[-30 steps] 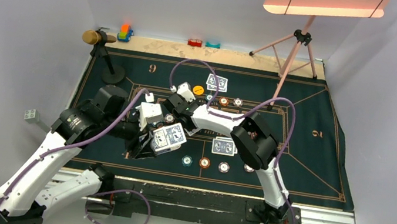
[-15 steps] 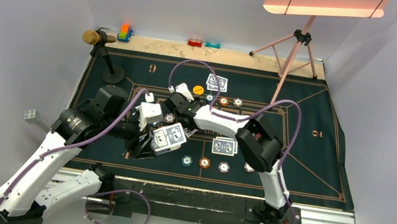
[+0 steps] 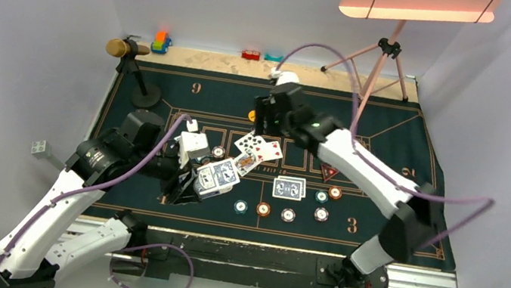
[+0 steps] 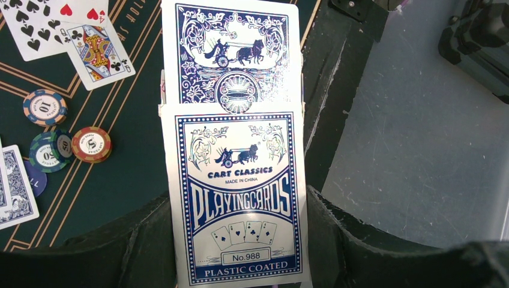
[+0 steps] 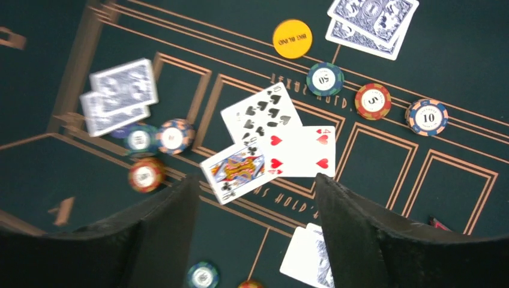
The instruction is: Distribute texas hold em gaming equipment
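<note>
My left gripper [image 4: 240, 255] is shut on a blue and white playing card box [image 4: 240, 198], and a blue-backed card [image 4: 231, 54] sticks out of its top. In the top view this left gripper [image 3: 213, 180] hovers over the mat's left centre. My right gripper [image 5: 257, 198] is open and empty, raised above three face-up cards: a nine of spades [image 5: 261, 114], a four of hearts [image 5: 300, 150] and a queen of clubs [image 5: 234, 168]. Face-down pairs [image 5: 120, 93] [image 5: 372, 18] [image 3: 289, 187] lie around them. Chips [image 3: 263, 209] [image 5: 372, 101], a yellow disc [image 5: 292, 38] and a red triangle [image 3: 328, 172] rest on the mat.
The dark green mat [image 3: 395, 211] covers the table. A microphone on a stand [image 3: 137, 69] is at the back left, a pink tripod [image 3: 379, 63] at the back right. Small toys [image 3: 161, 42] [image 3: 252, 55] line the far edge.
My right gripper has opened, left the deck in my left gripper and swung up toward the back. Three face-up cards now show at the mat's centre. The left arm has not moved.
</note>
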`<state>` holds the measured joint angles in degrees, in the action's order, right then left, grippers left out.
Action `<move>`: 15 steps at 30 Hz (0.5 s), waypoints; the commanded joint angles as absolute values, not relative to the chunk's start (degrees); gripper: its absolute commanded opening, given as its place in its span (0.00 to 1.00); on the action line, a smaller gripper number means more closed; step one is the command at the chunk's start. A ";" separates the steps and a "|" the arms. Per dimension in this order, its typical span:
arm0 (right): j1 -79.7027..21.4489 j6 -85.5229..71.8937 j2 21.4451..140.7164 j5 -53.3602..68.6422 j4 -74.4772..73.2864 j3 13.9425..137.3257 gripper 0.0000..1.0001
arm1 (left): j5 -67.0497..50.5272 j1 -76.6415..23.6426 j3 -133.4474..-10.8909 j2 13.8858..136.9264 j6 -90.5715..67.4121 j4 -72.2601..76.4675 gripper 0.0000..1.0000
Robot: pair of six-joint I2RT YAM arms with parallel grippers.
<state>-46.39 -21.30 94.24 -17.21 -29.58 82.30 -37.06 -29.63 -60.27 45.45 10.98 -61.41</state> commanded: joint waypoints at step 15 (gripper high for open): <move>-42.15 -36.27 74.10 36.87 -15.65 69.29 0.93 | -37.36 -29.07 -60.53 46.03 10.71 -58.84 0.21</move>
<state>-39.83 -33.71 73.95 28.60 -19.94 69.17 -37.01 -29.58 -60.10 45.82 11.03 -61.28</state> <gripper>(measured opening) 0.917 0.692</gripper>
